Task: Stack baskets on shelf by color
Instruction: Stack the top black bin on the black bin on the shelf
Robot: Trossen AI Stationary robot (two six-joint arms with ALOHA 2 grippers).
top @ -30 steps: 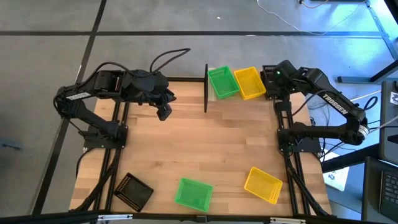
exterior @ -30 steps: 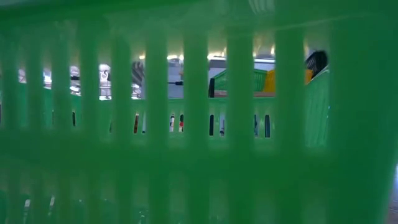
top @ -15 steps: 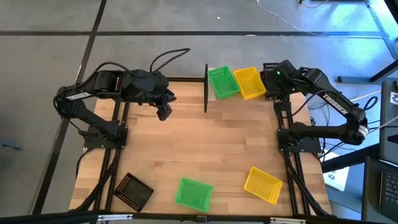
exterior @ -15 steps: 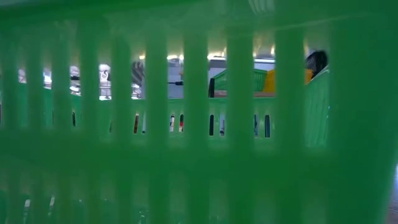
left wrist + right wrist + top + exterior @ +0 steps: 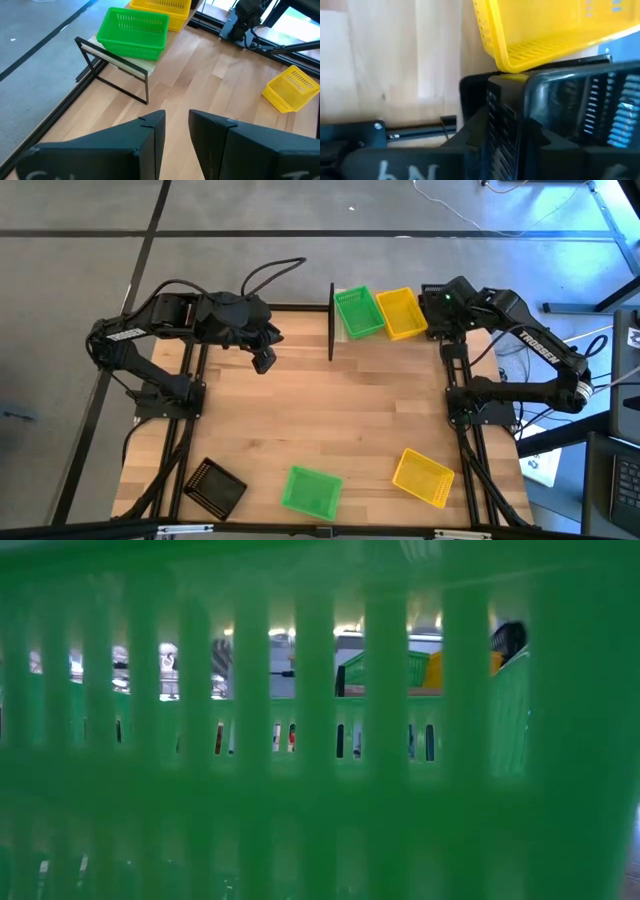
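Note:
On the shelf (image 5: 331, 320) at the table's far edge, a green basket (image 5: 357, 312) and a yellow basket (image 5: 402, 313) sit side by side on their bases. My right gripper (image 5: 436, 308) is at the shelf's right end, just right of the yellow basket, shut on a black basket (image 5: 432, 290). My left gripper (image 5: 263, 361) hangs open above the far left of the table, touching nothing. A black basket (image 5: 215, 485), a green basket (image 5: 311, 490) and a yellow basket (image 5: 423, 476) stand near the table's near edge. My right gripper holds the black basket by one mesh side wall (image 5: 506, 117), with one finger on each side of that wall. The basket's rim (image 5: 560, 80) sits right beside the yellow basket (image 5: 545, 30). The gripper hides whether the basket rests on the shelf board.
The near green basket (image 5: 300, 790) stands right against the low camera and fills its view; through its slots the shelf's baskets (image 5: 385, 670) show. The wide middle of the wooden tabletop (image 5: 330, 410) lies between the shelf and the near row of baskets.

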